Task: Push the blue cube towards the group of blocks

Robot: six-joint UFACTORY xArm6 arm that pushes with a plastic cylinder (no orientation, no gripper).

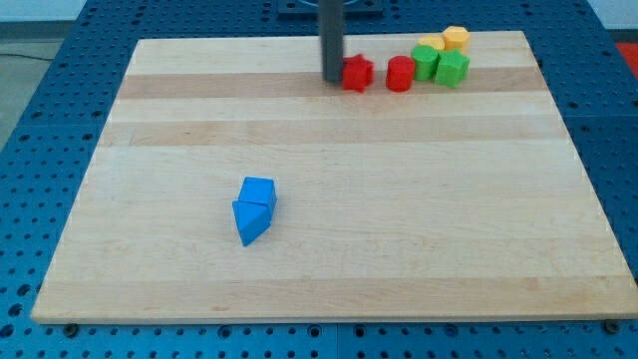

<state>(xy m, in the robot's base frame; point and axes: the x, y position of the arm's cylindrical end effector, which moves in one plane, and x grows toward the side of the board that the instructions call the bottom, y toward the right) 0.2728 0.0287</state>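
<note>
The blue cube (pixel 259 192) lies left of the board's middle, touching a blue triangular block (pixel 249 223) just below it. The group of blocks sits at the view's top right: a red star-like block (pixel 357 73), a red cylinder (pixel 400 74), two green blocks (pixel 426 62) (pixel 452 69) and two yellow blocks (pixel 432 43) (pixel 456 38). My tip (pixel 332 79) stands at the view's top, just left of the red star-like block, far above and to the right of the blue cube.
The wooden board (pixel 329 279) lies on a blue perforated table (pixel 30 199). The group of blocks sits close to the board's top edge.
</note>
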